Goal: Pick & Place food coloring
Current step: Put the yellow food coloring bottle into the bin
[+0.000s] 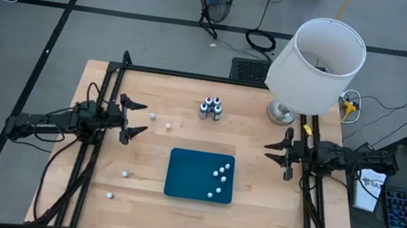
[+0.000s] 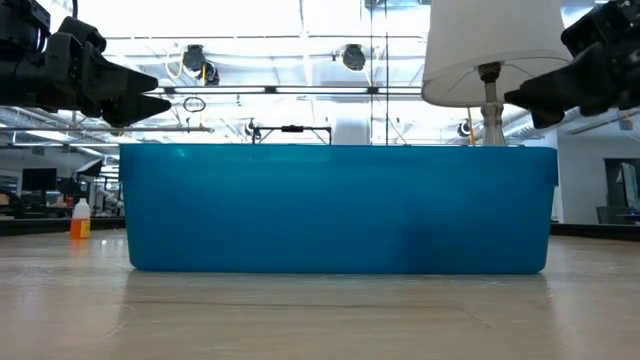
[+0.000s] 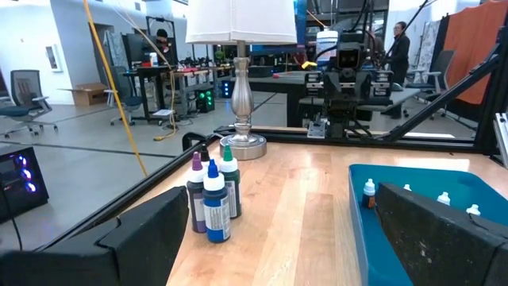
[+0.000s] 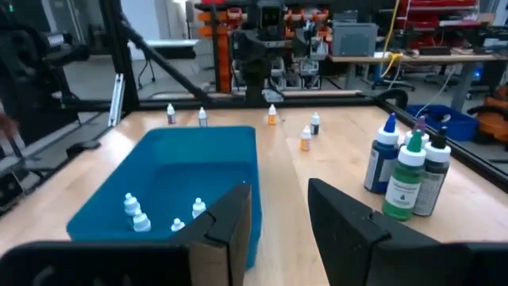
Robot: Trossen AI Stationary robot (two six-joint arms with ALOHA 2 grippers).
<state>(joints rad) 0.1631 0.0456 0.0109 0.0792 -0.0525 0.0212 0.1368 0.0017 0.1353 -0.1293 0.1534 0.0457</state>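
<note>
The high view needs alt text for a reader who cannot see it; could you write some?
A teal tray holding several small white-capped bottles sits mid-table, four more lying loose on the wood. A cluster of larger bottles and a white lamp stand behind, with both arms waiting at either side.

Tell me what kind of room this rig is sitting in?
Most likely a robotics lab or workshop, not a kitchen. Beyond the wooden table there are workbenches crowded with equipment, cables on a taped concrete floor, office chairs, and a person standing at the back.

I can't read any text from here; the labels on the larger bottles [image 3: 214, 208] are too blurred.
</note>
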